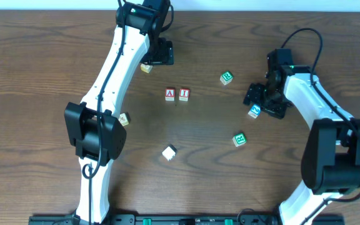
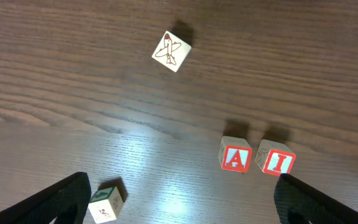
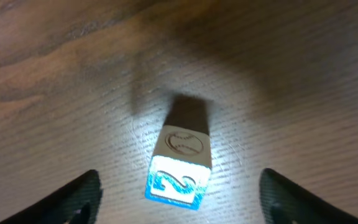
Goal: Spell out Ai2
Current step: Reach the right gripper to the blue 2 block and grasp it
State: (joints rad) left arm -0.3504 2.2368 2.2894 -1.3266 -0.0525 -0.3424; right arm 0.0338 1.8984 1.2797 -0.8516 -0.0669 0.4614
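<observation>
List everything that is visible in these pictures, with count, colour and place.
A block: one, white, red letter, table centre.
I block: one, white, red letter, beside A block.
2 block: one, white, blue digit, between right fingers, untouched.
green-marked cubes: two, white, right of centre.
picture-marked cubes: two, pale, beside left arm.
plain cube: one, white, near side of centre.
table: one, dark brown wood, under everything.
left fingers: two, black, open, far side.
right fingers: two, black, open, right side.

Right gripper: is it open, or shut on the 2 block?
Open. The right gripper has its fingers wide apart; the 2 block lies between them, touching neither.
</observation>
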